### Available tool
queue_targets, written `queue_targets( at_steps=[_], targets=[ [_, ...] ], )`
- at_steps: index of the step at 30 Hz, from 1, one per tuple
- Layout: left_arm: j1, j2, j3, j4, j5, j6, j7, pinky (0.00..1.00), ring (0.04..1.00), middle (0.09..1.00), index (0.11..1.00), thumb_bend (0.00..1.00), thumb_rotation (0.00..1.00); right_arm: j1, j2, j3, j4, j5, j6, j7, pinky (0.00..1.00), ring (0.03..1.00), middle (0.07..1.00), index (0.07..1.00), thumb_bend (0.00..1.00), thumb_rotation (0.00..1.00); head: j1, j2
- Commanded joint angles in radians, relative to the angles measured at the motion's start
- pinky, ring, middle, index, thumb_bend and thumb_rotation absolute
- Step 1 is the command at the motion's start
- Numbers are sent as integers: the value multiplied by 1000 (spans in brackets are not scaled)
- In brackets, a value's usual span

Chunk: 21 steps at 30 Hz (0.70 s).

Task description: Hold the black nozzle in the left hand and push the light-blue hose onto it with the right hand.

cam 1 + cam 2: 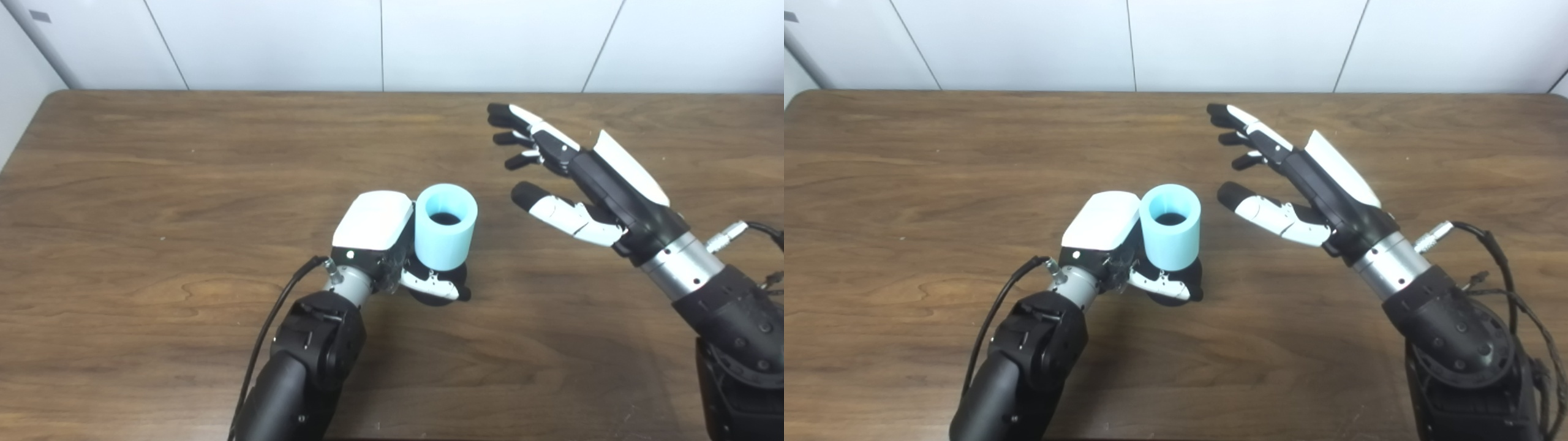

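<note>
The light-blue hose (445,226), a short upright cylinder with an open top, sits over the black nozzle (436,295), whose dark base shows just below it. My left hand (392,245) is shut on the nozzle, its thumb wrapped across the front under the hose. My right hand (576,177) is open and empty, fingers spread, hovering to the right of the hose and a little above the table, apart from it. In the right eye view the hose (1170,226) and right hand (1292,177) show the same gap.
A brown wooden table (153,184) carries the scene, with a white panelled wall (380,43) behind its far edge. Cables run along both forearms.
</note>
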Motion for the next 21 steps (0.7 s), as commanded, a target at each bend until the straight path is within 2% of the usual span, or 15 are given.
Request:
queue_targets(
  at_steps=[1, 5, 6, 7, 9, 11, 16, 21],
  targets=[
    [1, 4, 8, 26, -3, 9, -3, 806, 678, 538, 456, 519, 0, -6, -28, -5, -13, 15, 0, -14, 758, 878, 924, 930, 438, 854, 1, 1],
    [5, 1, 20, 18, -28, -3, 48, 747, 649, 522, 470, 522, 0, 22, -41, 4, -4, -5, -5, -33, 743, 876, 926, 934, 451, 878, 3, 0],
    [4, 4, 18, 15, -26, -7, 52, 748, 662, 570, 483, 523, 32, 29, -43, 4, -1, -8, -11, -37, 741, 875, 926, 936, 450, 883, 3, 0],
    [3, 7, 17, 13, -25, -9, 54, 764, 695, 629, 582, 693, 93, 33, -44, 6, 2, -10, -15, -41, 744, 878, 929, 938, 446, 886, 4, -1],
    [-4, 13, 12, 10, -11, -13, 59, 799, 744, 703, 693, 870, 167, 41, -45, 9, 7, -21, -24, -48, 748, 876, 928, 939, 439, 887, 2, -2],
    [-10, 16, 9, 9, -7, -18, 70, 836, 796, 781, 765, 972, 215, 45, -46, 14, 7, -32, -24, -53, 757, 878, 927, 941, 441, 890, 1, -2],
    [-24, 16, 7, -2, -16, -20, 66, 925, 880, 876, 855, 1000, 239, 49, -48, 28, 12, -39, -27, -66, 797, 885, 921, 946, 447, 881, 4, -5],
    [-36, 21, 5, -11, -13, -22, 54, 995, 931, 925, 923, 1000, 256, 50, -43, 33, 21, -31, -27, -76, 809, 879, 908, 942, 461, 882, 2, -10]
  ],
)
